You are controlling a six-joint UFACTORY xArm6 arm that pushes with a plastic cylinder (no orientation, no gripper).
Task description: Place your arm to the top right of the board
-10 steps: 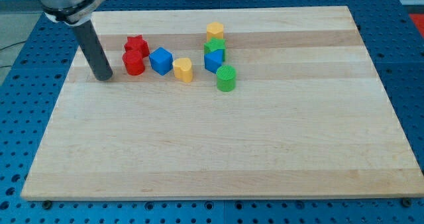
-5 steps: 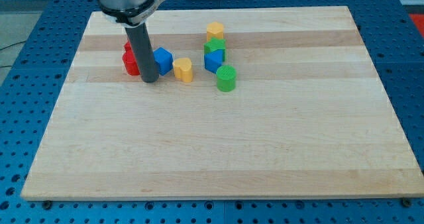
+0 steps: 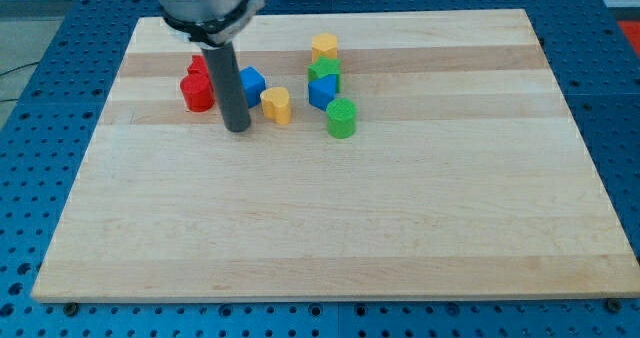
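My tip [image 3: 238,128] rests on the wooden board [image 3: 330,218] in its upper left part. It stands just below the blue cube [image 3: 251,81] and left of the yellow block [image 3: 276,105]. The rod partly hides the blue cube. Two red blocks [image 3: 196,90] sit to the left of the rod. The board's top right corner [image 3: 515,23] is far from the tip.
Right of the tip is a cluster: a yellow block [image 3: 324,47], a green block [image 3: 324,71], a blue block [image 3: 321,92] and a green cylinder [image 3: 342,119]. A blue perforated table [image 3: 40,128] surrounds the board.
The tip has moved to the right, from left of the red blocks to below the blue cube, and a little lower. The red blocks and blue cube look slightly shifted.
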